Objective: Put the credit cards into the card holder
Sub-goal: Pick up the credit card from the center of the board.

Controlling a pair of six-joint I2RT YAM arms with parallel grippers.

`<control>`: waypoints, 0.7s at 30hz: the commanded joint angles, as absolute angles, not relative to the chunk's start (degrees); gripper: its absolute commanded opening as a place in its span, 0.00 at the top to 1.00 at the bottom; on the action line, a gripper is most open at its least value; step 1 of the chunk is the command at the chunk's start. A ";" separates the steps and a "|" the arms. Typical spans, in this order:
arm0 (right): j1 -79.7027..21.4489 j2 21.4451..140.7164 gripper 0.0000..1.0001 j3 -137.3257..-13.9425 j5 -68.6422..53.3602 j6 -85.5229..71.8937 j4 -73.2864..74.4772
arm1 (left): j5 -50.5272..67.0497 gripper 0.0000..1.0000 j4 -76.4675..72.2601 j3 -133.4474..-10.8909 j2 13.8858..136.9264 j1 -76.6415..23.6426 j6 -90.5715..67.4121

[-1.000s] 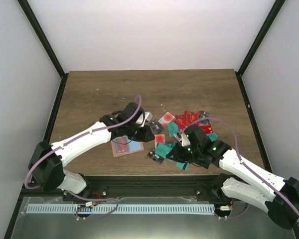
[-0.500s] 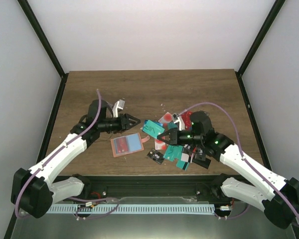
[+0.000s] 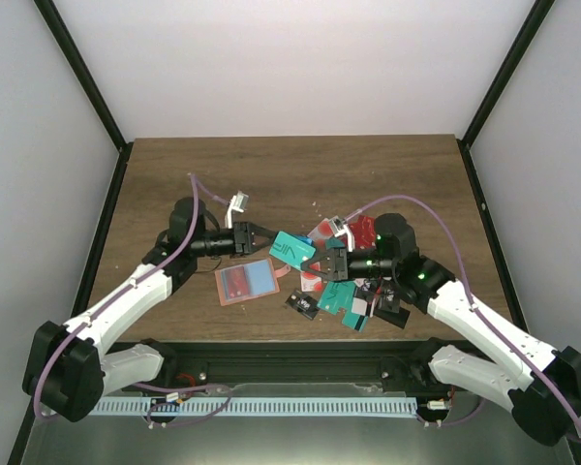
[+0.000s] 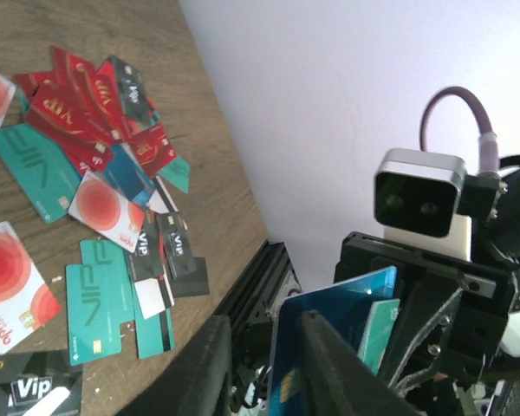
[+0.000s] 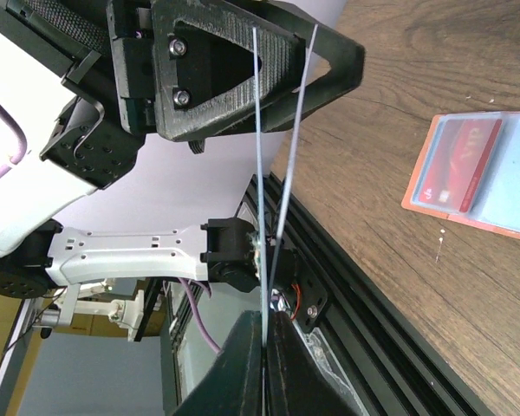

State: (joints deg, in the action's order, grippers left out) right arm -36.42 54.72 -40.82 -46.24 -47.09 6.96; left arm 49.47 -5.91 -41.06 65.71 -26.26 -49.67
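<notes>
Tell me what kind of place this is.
Probably a lab test cell for robots: plain white panels in a black frame, two arms bolted to a rail, credit cards scattered on a wooden table.

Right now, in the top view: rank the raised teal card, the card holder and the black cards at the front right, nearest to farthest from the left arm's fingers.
1. teal card: raised, right at the tips of the left fingers.
2. card holder: lying flat, on their near side.
3. black cards: far off, at the front right.
</notes>
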 commanded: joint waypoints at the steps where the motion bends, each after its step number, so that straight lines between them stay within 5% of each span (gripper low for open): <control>1: -35.54 54.53 0.99 -41.92 -48.38 -45.97 4.70 | 53.81 0.82 -15.62 -39.05 64.60 -26.08 -53.24; 9: -34.18 55.32 0.99 -41.87 -49.31 -45.53 4.71 | 58.77 0.96 -32.33 -36.18 64.79 -26.13 -62.17; 21: -30.25 50.99 0.93 -36.47 -47.49 -46.01 10.47 | 46.30 0.96 -15.20 -41.29 65.80 -24.77 -52.08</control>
State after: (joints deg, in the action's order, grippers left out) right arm -31.55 53.56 -38.61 -48.07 -45.82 8.54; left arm 51.09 -19.33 -38.30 65.30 -25.61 -56.05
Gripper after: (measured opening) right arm 0.069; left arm 0.041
